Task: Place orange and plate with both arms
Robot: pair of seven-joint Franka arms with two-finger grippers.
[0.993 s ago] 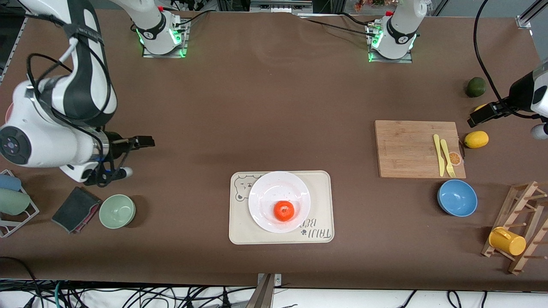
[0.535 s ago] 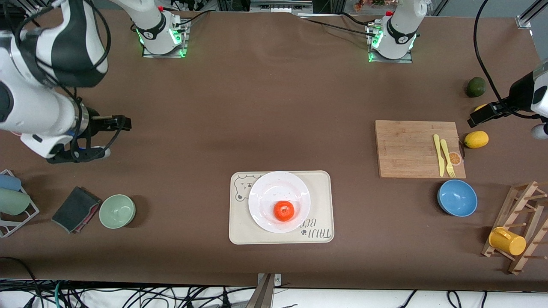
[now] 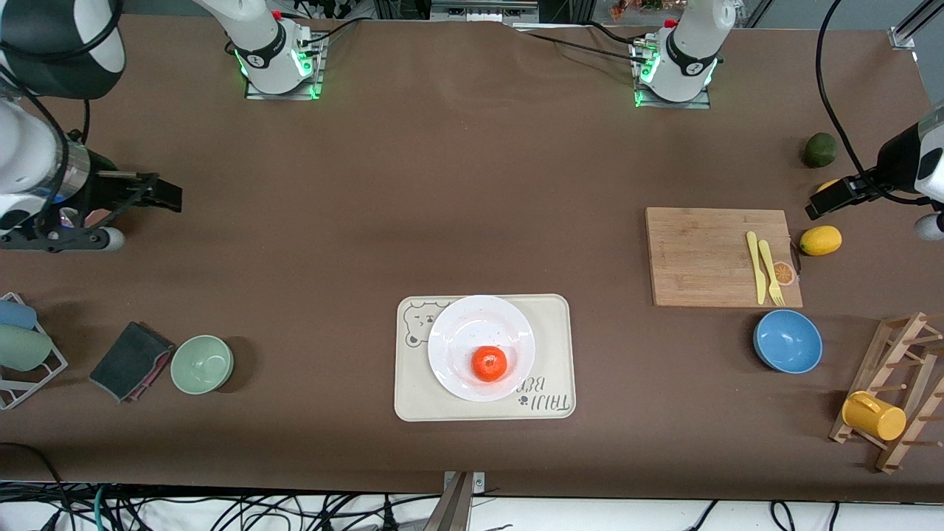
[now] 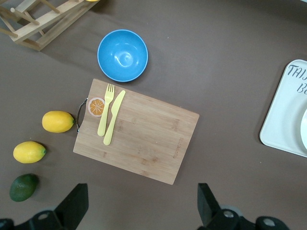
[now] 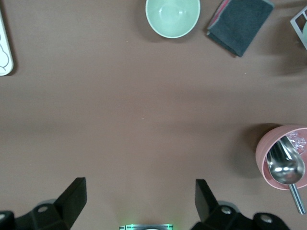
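The orange [image 3: 489, 363] lies on the white plate [image 3: 479, 324], which sits on the beige bear-print tray [image 3: 558, 354] at the middle of the table near the front camera. My right gripper [image 3: 158, 193] is open and empty, up over bare table at the right arm's end [image 5: 140, 203]. My left gripper [image 3: 826, 199] is open and empty, up over the lemons at the left arm's end [image 4: 142, 208]. The left wrist view shows only a corner of the tray [image 4: 283, 120]; the orange is out of both wrist views.
A wooden cutting board [image 3: 719, 254] carries a yellow fork and knife [image 3: 765, 269]. Lemons [image 3: 820, 240], a dark green fruit [image 3: 819, 150] and a blue bowl [image 3: 788, 341] lie around it. A green bowl [image 3: 202, 363], dark cloth [image 3: 131, 361] and pink bowl with spoon [image 5: 283, 158] lie at the right arm's end.
My right arm has risen and swung back toward its end of the table, away from the green bowl. The left arm, plate and orange have not moved.
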